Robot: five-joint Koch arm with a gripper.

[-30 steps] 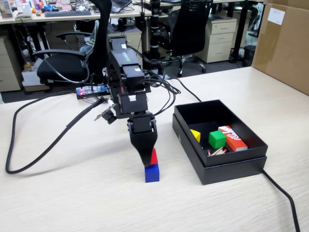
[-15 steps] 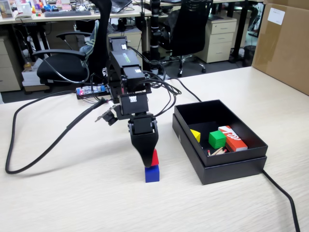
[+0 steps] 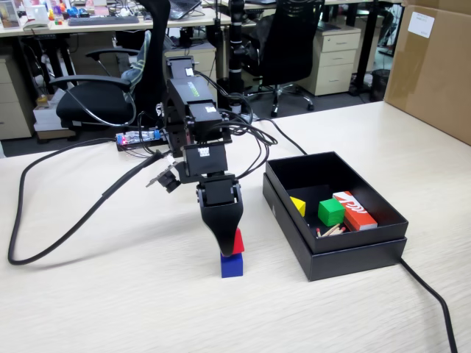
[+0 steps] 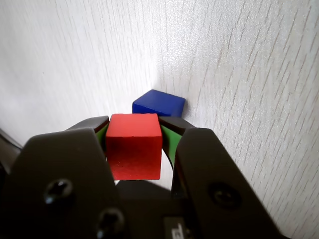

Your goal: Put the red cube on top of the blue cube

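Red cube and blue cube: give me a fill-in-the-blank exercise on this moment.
1. The gripper is shut on the ____ cube.
2. In the fixed view the red cube is directly above the ____ cube.
3. The green cube lies inside the black ____.

Missing words: red; blue; box

I am looking across a pale wood-grain table [image 3: 88, 309] that is filling the lower part of the fixed view, with a big cardboard box [image 3: 434, 70] standing at its far right edge. Behind it an office is showing: two black swivel chairs [image 3: 99, 92] are sitting on a grey floor [image 3: 324, 103], a beige drawer cabinet [image 3: 335, 59] is standing under a long desk [image 3: 96, 26] that is carrying clutter. Even, soft light is falling over everything, casting only faint shadows on the tabletop.
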